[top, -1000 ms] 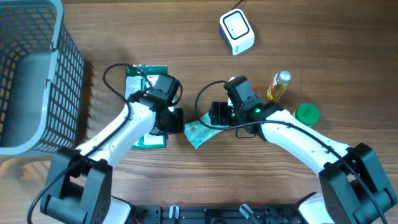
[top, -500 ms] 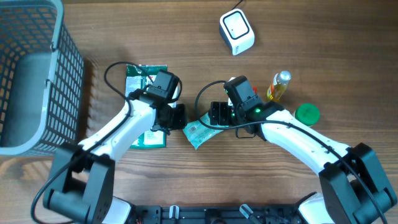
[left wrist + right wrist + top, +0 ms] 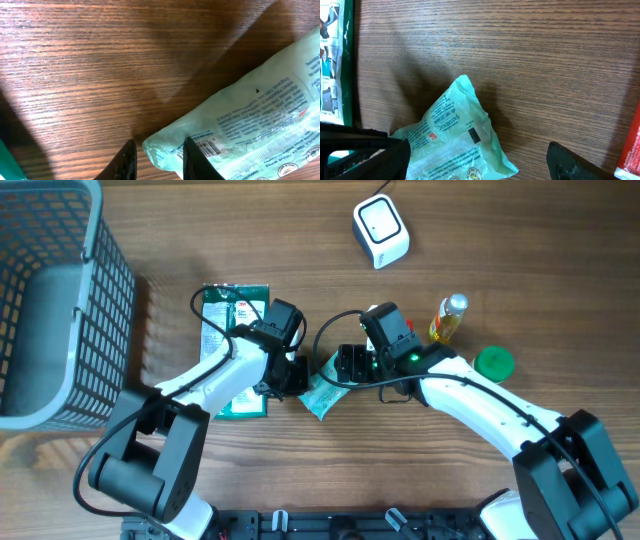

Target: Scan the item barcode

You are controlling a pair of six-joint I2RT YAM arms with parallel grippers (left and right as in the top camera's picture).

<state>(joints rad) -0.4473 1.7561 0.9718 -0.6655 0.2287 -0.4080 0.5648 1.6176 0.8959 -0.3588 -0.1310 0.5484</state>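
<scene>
The item is a pale green plastic packet (image 3: 320, 393) lying flat on the wooden table, with a small barcode (image 3: 207, 147) printed near its corner. My left gripper (image 3: 297, 375) sits at the packet's left end. In the left wrist view its narrow jaws (image 3: 159, 143) straddle that corner; a strip of bare wood still shows between the left finger (image 3: 127, 161) and the plastic. My right gripper (image 3: 350, 363) hangs wide open over the packet's right part (image 3: 455, 140), fingers well apart on both sides. The white scanner (image 3: 380, 232) stands at the back.
A dark green flat package (image 3: 232, 350) lies under my left arm. A grey wire basket (image 3: 55, 310) fills the left side. A small yellow-and-red bottle (image 3: 448, 318) and a green lid (image 3: 493, 362) sit right of my right arm.
My left gripper has slid right up to the packet's corner and its jaws have narrowed around it. The right arm has stayed where it was.
</scene>
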